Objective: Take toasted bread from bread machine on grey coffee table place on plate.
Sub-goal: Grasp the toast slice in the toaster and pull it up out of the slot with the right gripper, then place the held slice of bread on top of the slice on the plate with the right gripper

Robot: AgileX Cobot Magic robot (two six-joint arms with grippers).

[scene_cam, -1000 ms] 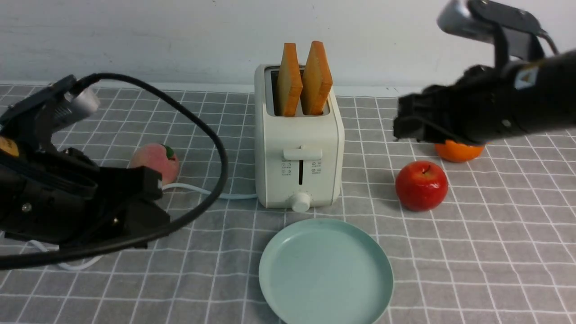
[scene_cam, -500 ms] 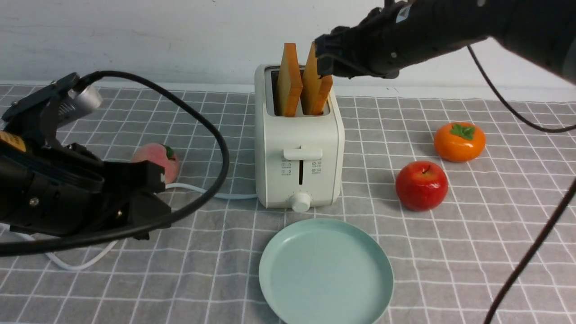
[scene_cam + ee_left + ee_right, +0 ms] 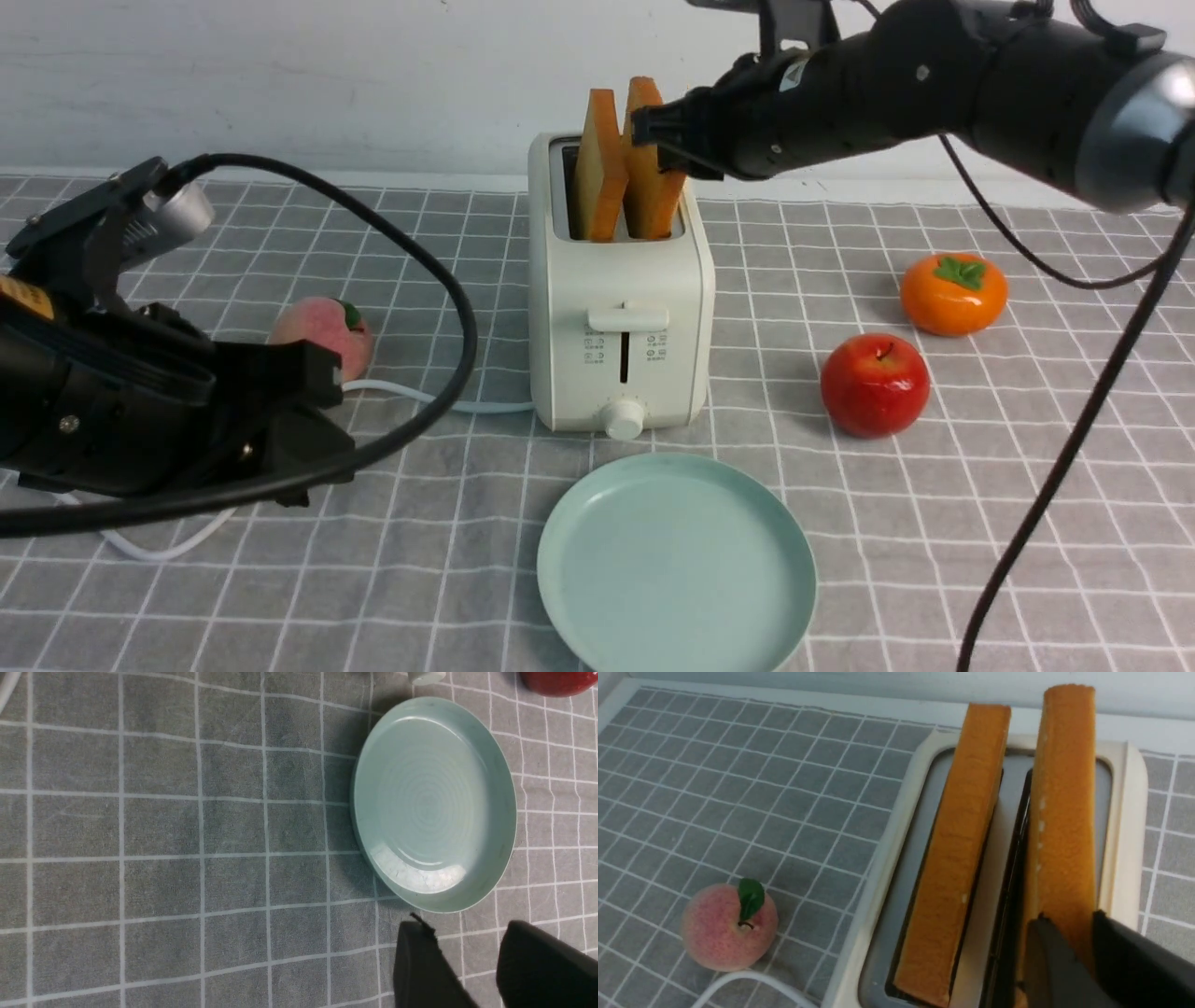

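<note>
Gripping 1 of 2 toast slices (image 3: 1064, 812), the right end effector (image 3: 1078, 938) has its fingers clamped on the bread in the toaster (image 3: 621, 280). The left end effector (image 3: 458, 956) holds its fingers apart near the plate (image 3: 434, 793) on the table (image 3: 448, 560).

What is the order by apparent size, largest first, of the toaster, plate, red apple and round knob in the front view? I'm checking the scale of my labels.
Toaster and plate: too alike to rank
Red apple
Round knob
</note>
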